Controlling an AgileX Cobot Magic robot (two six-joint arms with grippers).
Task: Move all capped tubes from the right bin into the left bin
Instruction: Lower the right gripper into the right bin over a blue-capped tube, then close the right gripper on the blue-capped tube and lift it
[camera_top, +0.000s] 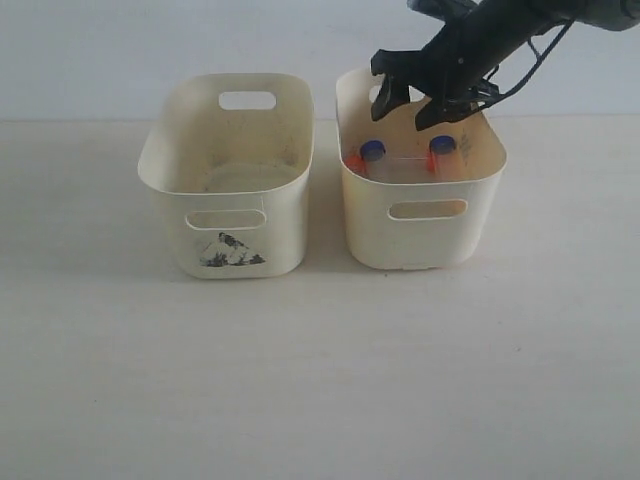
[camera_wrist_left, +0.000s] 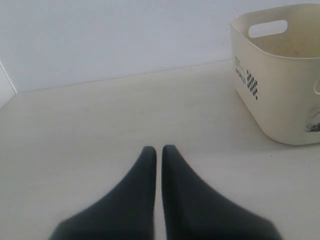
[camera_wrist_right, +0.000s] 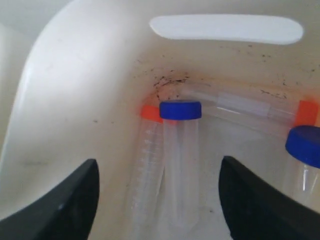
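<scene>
The right bin (camera_top: 420, 215) holds several capped tubes. A blue-capped tube (camera_wrist_right: 181, 150) leans in a corner beside an orange-capped tube (camera_wrist_right: 149, 160). Another orange-capped tube (camera_wrist_right: 245, 105) lies along the far wall, and a second blue cap (camera_wrist_right: 305, 145) shows at the side. From outside I see blue caps (camera_top: 373, 150) and orange ones (camera_top: 432, 162). My right gripper (camera_top: 410, 110) hovers open over this bin; the right gripper (camera_wrist_right: 160, 165) straddles the blue-capped tube from above without touching it. The left bin (camera_top: 228, 215), with its dark front mark, shows no tubes. My left gripper (camera_wrist_left: 159, 150) is shut on nothing above the table.
The two bins stand side by side with a narrow gap between them. The left bin (camera_wrist_left: 280, 75) sits off to one side of my left gripper. Pale tabletop (camera_top: 320, 380) stretches in front of both bins, and a white wall rises behind.
</scene>
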